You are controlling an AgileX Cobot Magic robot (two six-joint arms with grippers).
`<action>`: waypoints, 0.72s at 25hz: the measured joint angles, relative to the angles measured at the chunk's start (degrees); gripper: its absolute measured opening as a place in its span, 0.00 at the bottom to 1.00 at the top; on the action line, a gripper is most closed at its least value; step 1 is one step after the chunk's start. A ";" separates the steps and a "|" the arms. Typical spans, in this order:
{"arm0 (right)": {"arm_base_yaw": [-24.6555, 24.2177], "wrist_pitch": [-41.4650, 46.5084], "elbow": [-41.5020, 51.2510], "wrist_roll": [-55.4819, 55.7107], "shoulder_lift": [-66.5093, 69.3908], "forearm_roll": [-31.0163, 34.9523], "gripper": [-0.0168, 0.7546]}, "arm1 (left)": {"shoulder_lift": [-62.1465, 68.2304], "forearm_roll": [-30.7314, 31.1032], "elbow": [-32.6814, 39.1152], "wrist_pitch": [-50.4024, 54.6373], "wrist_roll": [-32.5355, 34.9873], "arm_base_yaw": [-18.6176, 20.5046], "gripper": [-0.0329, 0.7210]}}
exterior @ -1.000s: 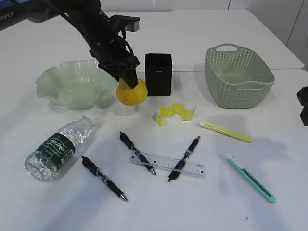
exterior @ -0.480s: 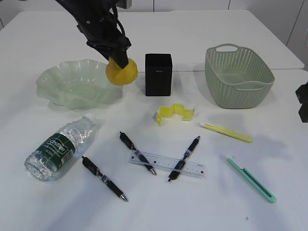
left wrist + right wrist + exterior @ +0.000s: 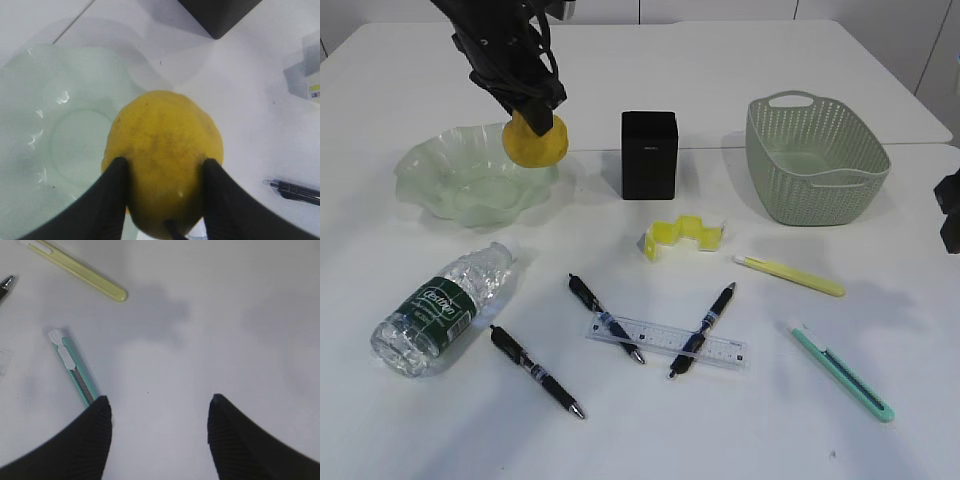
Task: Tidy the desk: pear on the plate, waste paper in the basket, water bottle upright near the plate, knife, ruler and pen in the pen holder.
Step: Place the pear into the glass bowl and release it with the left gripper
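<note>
Lifted off the tabletop and carried leftward since the earlier frames, the pear (image 3: 535, 143) now hangs over the right rim of the plate (image 3: 440, 175), pinched between the left gripper's (image 3: 165, 187) two black fingers (image 3: 112, 195); its skin is matte yellow, faintly speckled brown.

Broad, smooth and white, the desk (image 3: 770, 420) has a thin seam across it. On its right stands the basket (image 3: 815, 160), an oval of sage-green plastic moulded in a woven pattern, with a handle slot at the rim. Pale green translucent glass forms the plate, its edge wavy and ruffled. Lying on its side at the front left is the water bottle (image 3: 438, 308), crinkled clear plastic with a dark green label. A matte black, square-sided pen holder (image 3: 649, 154) stands upright between plate and basket. Flat and transparent, the ruler (image 3: 667, 340) lies over two black pens. Folded in a bright yellow zigzag, the waste paper (image 3: 682, 236) sits before the holder.

Over bare desk, the right gripper (image 3: 159, 432) is spread wide and empty, its ribbed fingers near a teal utility knife (image 3: 74, 373).
</note>
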 joint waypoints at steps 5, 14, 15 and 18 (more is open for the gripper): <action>0.00 0.00 0.00 0.00 0.00 -0.10 0.61 | 0.00 1.98 0.00 0.00 -1.11 0.77 0.44; 0.00 0.00 0.00 0.00 0.00 -0.45 0.61 | -0.12 2.72 0.00 0.00 -1.91 7.17 0.44; 0.00 -0.03 0.00 0.00 0.00 -0.45 0.61 | -0.12 2.60 0.00 0.00 -2.03 7.84 0.44; 0.00 -0.03 0.00 0.00 0.00 -0.54 0.61 | -0.12 1.63 0.00 0.00 -2.26 9.76 0.44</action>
